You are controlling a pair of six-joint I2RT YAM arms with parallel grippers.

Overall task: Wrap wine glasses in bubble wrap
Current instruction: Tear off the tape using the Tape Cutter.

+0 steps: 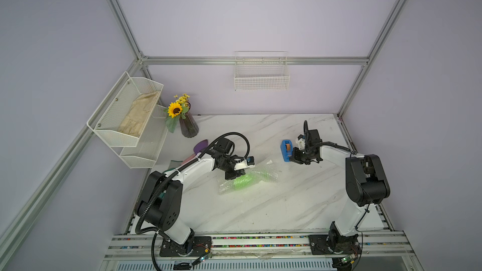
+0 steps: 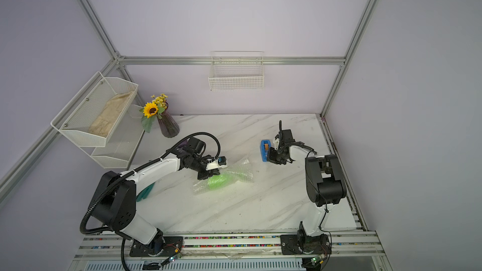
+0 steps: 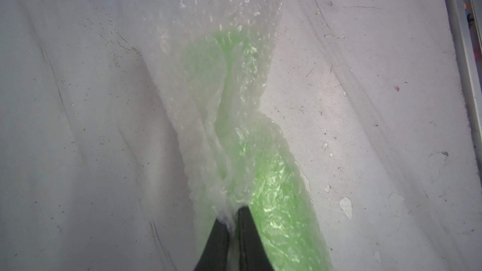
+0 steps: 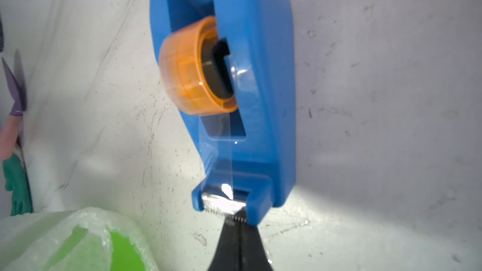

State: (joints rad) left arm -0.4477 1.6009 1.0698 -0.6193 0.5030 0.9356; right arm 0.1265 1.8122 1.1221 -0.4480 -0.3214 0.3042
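Midway across the table (image 1: 287, 204), the goblet (image 1: 241, 179) lies rolled in bubble wrap (image 1: 263, 172), with the left gripper (image 3: 232, 216) pinched shut on its seam. Farther right, the right gripper (image 4: 238, 224) is closed at the tape dispenser (image 4: 260, 100) cutter. Whether it caught tape is unclear, and a slipped pinch would leave the wrap free to spring open.

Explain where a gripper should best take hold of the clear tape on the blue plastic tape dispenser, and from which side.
Probably its free end at the serrated metal cutter, coming from the blue plastic tape dispenser's cutter end. The clear tape runs from the orange roll to that open edge; elsewhere the body backs it. The right gripper is shut there.
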